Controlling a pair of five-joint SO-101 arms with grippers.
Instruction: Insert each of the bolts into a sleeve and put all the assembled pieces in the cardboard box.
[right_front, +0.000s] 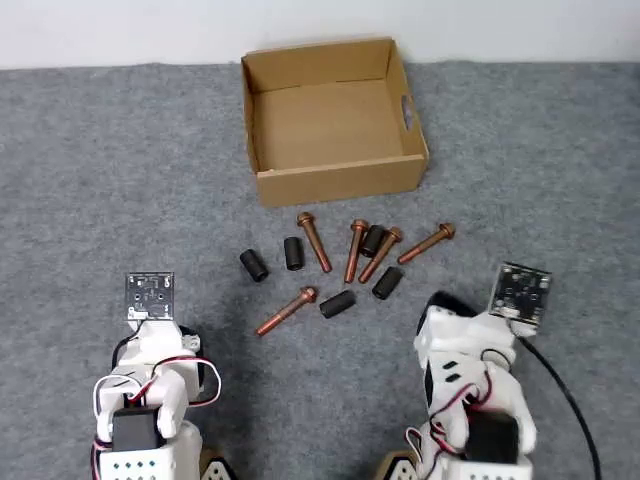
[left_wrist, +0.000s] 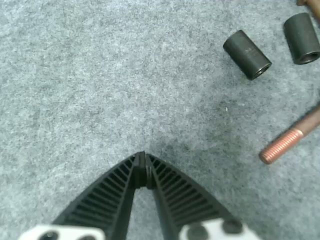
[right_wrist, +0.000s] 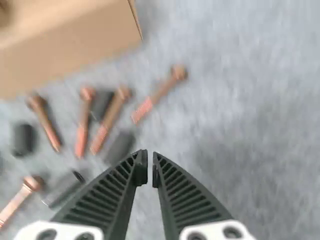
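Several copper bolts lie loose on the grey carpet, among them one (right_front: 313, 241) near the box and one (right_front: 287, 310) closest to the arms. Several black sleeves lie among them, such as one (right_front: 254, 265) at the left and one (right_front: 337, 303) in front. The open cardboard box (right_front: 262, 130) behind them holds nothing. My left gripper (left_wrist: 141, 162) is shut and holds nothing, low over bare carpet, with two sleeves (left_wrist: 247, 54) and a bolt's threaded end (left_wrist: 290, 142) off to its side. My right gripper (right_wrist: 149, 161) is shut too, just short of a sleeve (right_wrist: 119, 146) and the bolts (right_wrist: 107, 120).
The left arm (right_front: 150, 380) and the right arm (right_front: 470, 370) stand at the near edge, either side of the parts. Bare carpet stretches to the left and right of the box. A white wall runs along the far edge.
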